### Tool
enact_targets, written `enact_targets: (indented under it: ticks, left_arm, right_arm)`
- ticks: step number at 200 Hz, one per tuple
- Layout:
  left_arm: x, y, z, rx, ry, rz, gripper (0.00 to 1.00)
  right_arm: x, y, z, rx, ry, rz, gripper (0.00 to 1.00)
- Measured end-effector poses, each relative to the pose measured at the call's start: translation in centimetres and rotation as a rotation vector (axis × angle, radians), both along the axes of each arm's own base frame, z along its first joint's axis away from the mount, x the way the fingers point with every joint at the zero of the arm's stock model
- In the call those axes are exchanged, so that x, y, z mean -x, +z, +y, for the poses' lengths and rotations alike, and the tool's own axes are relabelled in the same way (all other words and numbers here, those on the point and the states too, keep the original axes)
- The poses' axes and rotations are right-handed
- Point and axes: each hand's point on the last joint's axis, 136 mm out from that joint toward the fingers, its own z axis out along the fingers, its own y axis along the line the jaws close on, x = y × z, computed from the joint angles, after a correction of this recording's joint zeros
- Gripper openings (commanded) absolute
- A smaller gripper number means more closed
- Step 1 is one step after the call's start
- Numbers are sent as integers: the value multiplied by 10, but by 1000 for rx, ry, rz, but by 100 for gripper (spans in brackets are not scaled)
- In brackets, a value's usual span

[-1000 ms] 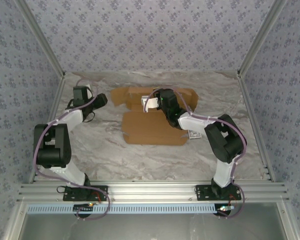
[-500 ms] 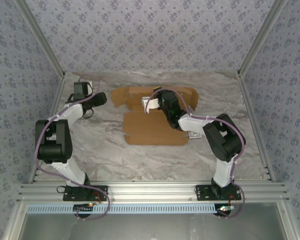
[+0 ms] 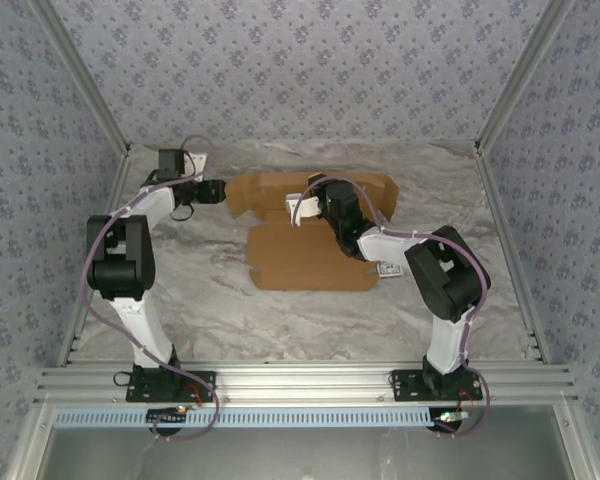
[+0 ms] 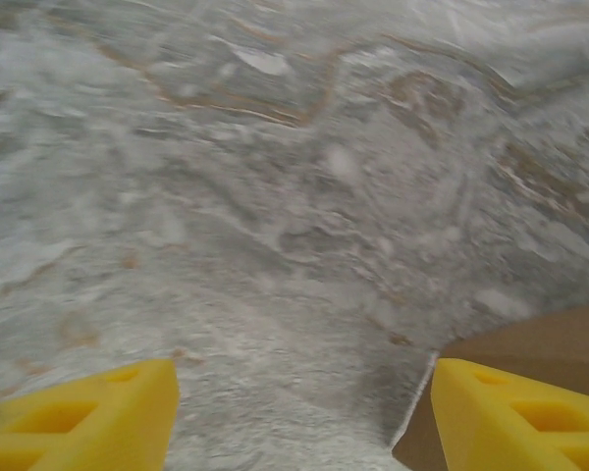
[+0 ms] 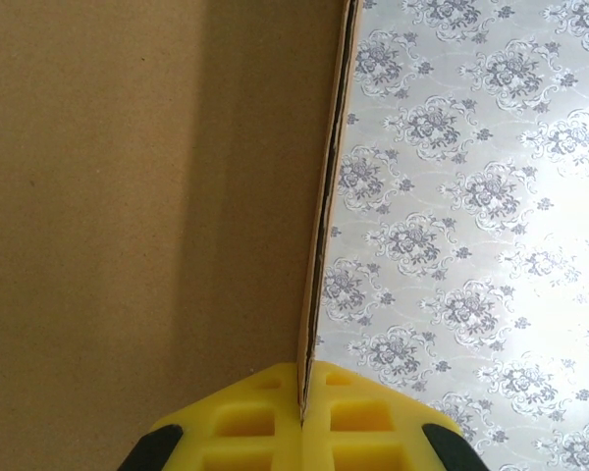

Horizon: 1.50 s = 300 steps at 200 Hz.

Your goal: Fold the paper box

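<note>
Firmly, right gripper (image 5: 301,397) pinches paper box (image 3: 310,260) flap; left gripper (image 4: 299,417) gapes beside it; card (image 3: 387,268) nearby.

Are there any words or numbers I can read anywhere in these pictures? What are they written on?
No words or numbers can be read anywhere.
paper box: plain brown, no print on it.
small card at the box's near right corner: a dark mark with a white border, too small to read.
wallpaper: only a flower pattern, no letters.
</note>
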Motion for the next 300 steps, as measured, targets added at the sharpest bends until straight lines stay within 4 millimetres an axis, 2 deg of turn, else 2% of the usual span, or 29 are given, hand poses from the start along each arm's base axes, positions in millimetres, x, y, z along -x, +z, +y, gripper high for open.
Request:
enact_targets:
  ticks: [47,94,186,257,300]
  left_arm:
    - [9,7,-36,64,-183,-38,67]
    - [16,11,-56,78,-294,-71,67]
    - [32,12,-72,101,-434,-83,64]
    - [45,15,-85,106,-557,-122,58]
    - [57,18,-91,126,-621,-118,61]
  right_arm:
    - [-2,-1,-2,-1,2,3,0]
    - [-5,-1,-8,0,-7,4,0]
    - [-6,-5,-13,46,3,-56,0]
    - [-4,-7,-13,57,13,-91,0]
    - [-4,-6,-13,55,13,-94,0]
